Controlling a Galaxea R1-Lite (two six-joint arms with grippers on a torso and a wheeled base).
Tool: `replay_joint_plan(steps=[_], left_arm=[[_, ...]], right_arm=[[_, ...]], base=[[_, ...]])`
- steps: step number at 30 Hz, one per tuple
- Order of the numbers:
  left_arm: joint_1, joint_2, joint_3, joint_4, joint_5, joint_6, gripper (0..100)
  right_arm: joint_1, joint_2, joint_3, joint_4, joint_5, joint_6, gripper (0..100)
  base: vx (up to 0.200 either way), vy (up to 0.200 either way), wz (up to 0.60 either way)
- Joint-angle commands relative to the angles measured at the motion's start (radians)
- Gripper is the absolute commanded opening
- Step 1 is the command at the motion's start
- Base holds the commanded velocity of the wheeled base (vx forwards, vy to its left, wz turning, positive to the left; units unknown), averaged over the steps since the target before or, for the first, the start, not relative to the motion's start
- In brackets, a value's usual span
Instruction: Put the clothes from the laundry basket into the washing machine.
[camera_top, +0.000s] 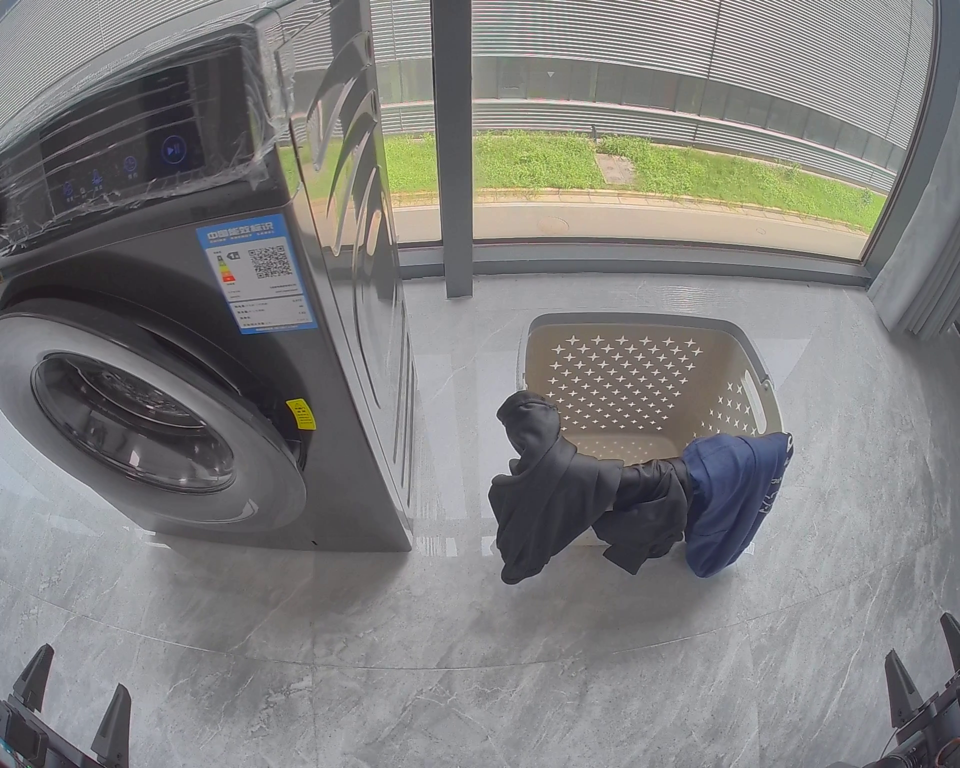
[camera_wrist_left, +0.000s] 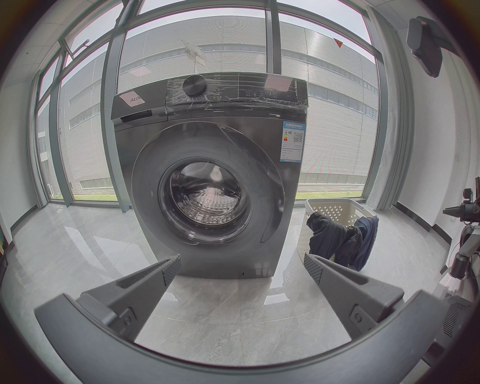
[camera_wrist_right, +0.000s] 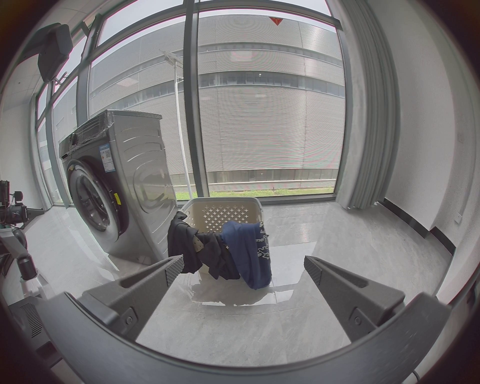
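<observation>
Right, your left gripper (camera_wrist_left: 241, 261) is spread wide and empty, low over the floor (camera_wrist_left: 225, 320), facing the washing machine (camera_wrist_left: 210, 150) with its round door ajar. Your right gripper (camera_wrist_right: 242, 262) is released too, holding nothing. Beyond it, the laundry basket (camera_wrist_right: 222, 212) stands near the machine's side, a black garment (camera_wrist_right: 187, 240) and a blue garment (camera_wrist_right: 247, 250) draped over its near rim.

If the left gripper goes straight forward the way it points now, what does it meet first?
Probably the washing machine, near the lower edge of its ajar door; the floor between looks free.
</observation>
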Motion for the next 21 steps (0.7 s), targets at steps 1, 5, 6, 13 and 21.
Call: replay_joint_plan(steps=[1,5,6,13,21], left_arm=[[0.000,-0.013,0.016,0.000,0.000,-0.001,100],[0.000,-0.013,0.016,0.000,0.000,-0.001,100],[0.000,-0.013,0.016,0.000,0.000,-0.001,100],[0.000,-0.013,0.016,0.000,0.000,-0.001,100],[0.000,-0.013,0.016,0.000,0.000,-0.001,100]], right_arm=[[0.000,-0.012,0.018,0.000,0.000,0.000,100],[0.000,-0.012,0.016,0.000,0.000,0.000,100],[0.000,-0.012,0.018,0.000,0.000,0.000,100],[0.000,-0.012,0.018,0.000,0.000,0.000,100],[0.000,-0.012,0.018,0.000,0.000,0.000,100]], base=[[0.000,0.200,0.00],[0.000,0.200,0.00],[0.000,0.200,0.00],[0.000,0.200,0.00],[0.000,0.200,0.00]])
